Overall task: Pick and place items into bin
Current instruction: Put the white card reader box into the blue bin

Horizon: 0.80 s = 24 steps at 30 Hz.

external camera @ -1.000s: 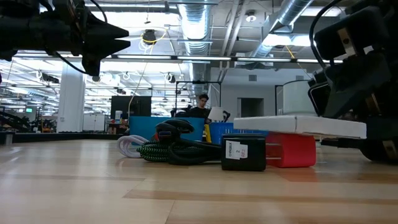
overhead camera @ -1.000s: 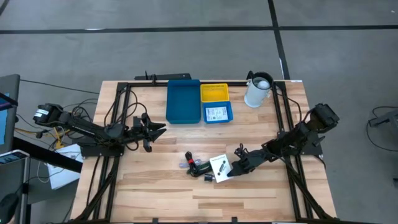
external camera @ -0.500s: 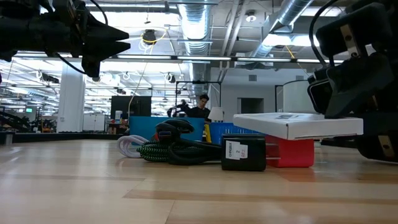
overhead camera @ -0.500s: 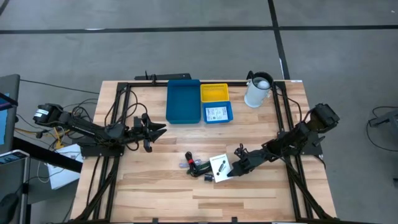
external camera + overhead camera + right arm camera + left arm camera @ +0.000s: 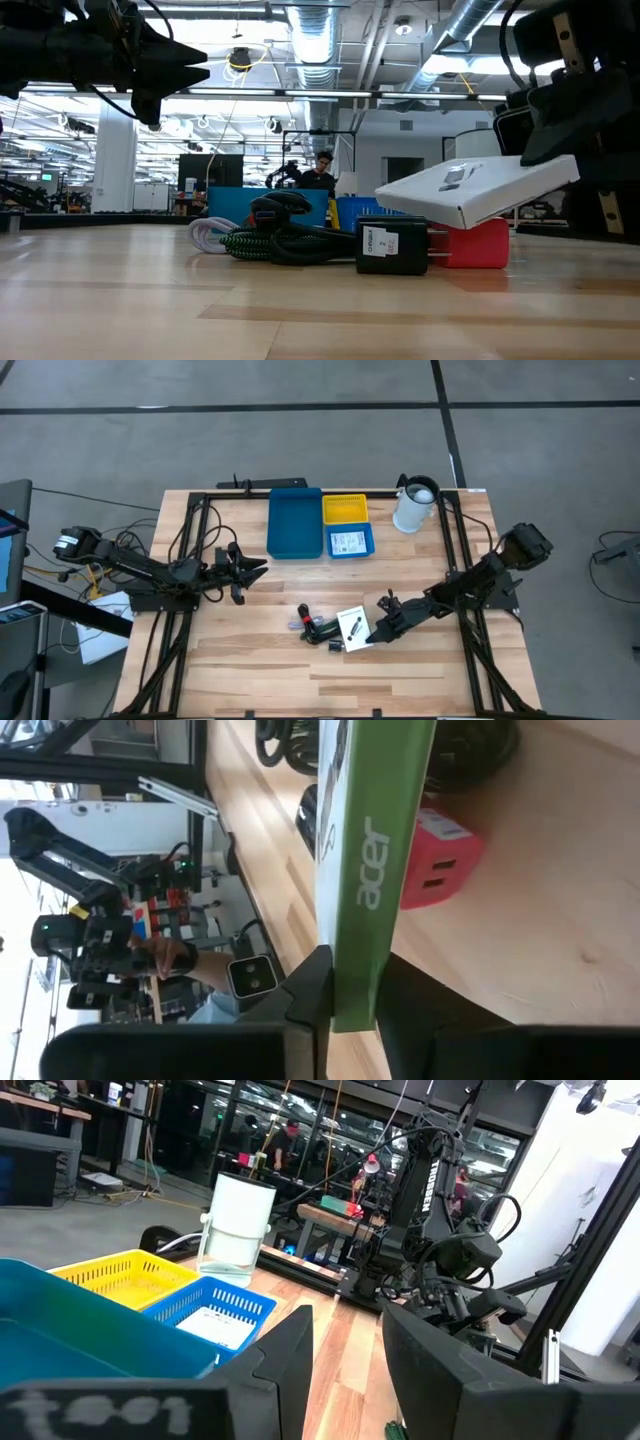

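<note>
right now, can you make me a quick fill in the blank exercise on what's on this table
1. The right gripper holds a flat white ____ by its edge, tilted above the table.
2. The box's side is green and reads ____.
3. The left gripper waits beside the big empty ____ bin.
4. A white ____ stands at the table's far right corner, next to the small yellow bin.

Missing words: box; acer; blue; jug

A white, green-edged card tilts above a red piece, near blue and yellow bins.
</note>
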Each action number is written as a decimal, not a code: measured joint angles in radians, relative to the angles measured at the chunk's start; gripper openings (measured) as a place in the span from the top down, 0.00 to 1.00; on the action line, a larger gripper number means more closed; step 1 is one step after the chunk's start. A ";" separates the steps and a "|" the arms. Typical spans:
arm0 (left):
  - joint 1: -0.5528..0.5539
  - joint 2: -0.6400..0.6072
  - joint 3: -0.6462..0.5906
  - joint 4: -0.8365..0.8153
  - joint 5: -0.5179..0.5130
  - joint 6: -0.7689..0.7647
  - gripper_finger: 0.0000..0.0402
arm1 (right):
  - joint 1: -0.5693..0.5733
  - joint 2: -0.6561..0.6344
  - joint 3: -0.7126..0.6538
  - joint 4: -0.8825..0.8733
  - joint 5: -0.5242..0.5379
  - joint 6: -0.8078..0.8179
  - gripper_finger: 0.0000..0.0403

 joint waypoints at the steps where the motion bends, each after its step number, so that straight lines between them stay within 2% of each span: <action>1: 0.000 0.000 0.000 0.000 0.000 0.000 0.72 | 0.000 -0.005 0.000 0.000 0.000 -0.004 0.86; 11: 0.000 0.000 0.000 0.000 0.000 -0.001 0.72 | -0.001 -0.083 -0.001 0.002 0.025 -0.063 0.86; 18: 0.000 0.000 0.000 0.008 0.000 -0.001 0.72 | -0.056 -0.179 -0.001 0.002 0.031 -0.194 0.87; 24: 0.000 0.000 0.000 0.012 -0.004 -0.001 0.72 | -0.148 -0.281 0.020 -0.144 -0.012 -0.355 0.87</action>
